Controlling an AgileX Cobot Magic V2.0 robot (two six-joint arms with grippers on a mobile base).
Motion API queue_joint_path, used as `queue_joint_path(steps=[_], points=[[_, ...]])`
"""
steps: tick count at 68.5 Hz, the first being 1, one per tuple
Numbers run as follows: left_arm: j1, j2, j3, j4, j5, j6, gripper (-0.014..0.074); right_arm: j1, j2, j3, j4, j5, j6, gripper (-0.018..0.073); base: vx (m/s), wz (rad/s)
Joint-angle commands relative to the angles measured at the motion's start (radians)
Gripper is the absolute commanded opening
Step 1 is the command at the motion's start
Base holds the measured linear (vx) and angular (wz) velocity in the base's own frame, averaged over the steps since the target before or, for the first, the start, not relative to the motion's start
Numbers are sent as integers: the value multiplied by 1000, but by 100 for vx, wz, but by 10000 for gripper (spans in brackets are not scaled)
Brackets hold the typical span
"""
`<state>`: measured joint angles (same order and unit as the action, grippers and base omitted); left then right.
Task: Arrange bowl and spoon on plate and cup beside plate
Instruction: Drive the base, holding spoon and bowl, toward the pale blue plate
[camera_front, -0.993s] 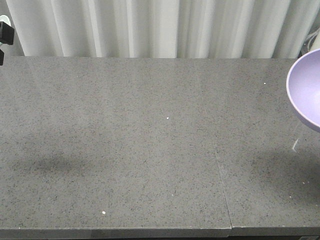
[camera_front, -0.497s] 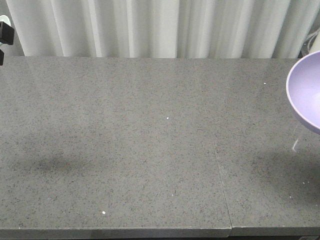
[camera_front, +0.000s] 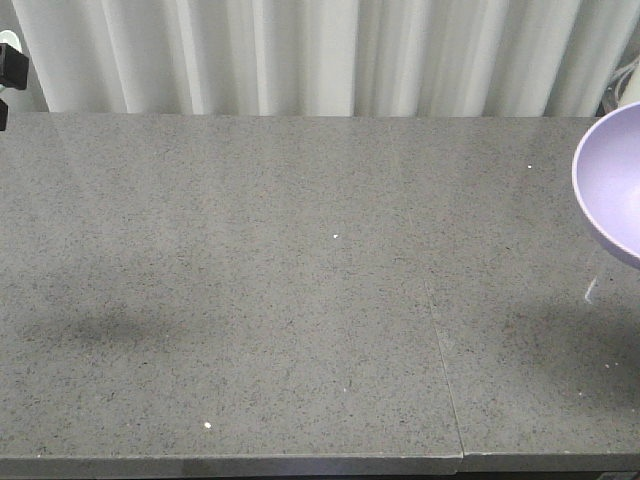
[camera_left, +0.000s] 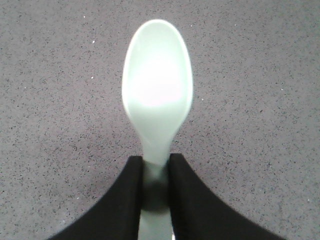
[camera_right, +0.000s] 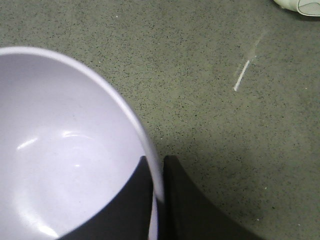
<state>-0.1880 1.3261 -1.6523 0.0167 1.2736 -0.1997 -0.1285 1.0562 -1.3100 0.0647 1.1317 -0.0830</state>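
A small black fitting (camera_front: 10, 68) pokes in at the far left edge, and a white pleated curtain (camera_front: 300, 55) hangs behind a grey speckled stone-look desk (camera_front: 250, 300), whose top is split by a thin seam (camera_front: 445, 370) right of centre. In the left wrist view, the left tool (camera_left: 156, 165) is clenched on the neck of a small pale mint-green plastic spoon (camera_left: 157, 90). Its black fingers (camera_left: 127, 200) press either side of the handle, and the smooth oval scoop juts forward over the desk. At the far right of the front view, a round, deep, glossy lavender-purple plastic bowl (camera_front: 612, 180) is tilted, hollow towards the camera. The right tool (camera_right: 159, 172) pinches its thin rim, one black finger inside, one outside. A pale streak (camera_right: 242, 75) marks the desk beside it.
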Motion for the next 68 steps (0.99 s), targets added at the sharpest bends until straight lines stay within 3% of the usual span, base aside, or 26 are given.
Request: queue_joint_path(steps=[1,68], points=[[-8,-26,-24,-5,-24,1,-6,-6,-12,-28,-4,-60,-7,-6,0,0],[-8,-26,-24,-5,-24,1,-6,-6,-12,-28,-4,-59,-7,-6,-1,-11]])
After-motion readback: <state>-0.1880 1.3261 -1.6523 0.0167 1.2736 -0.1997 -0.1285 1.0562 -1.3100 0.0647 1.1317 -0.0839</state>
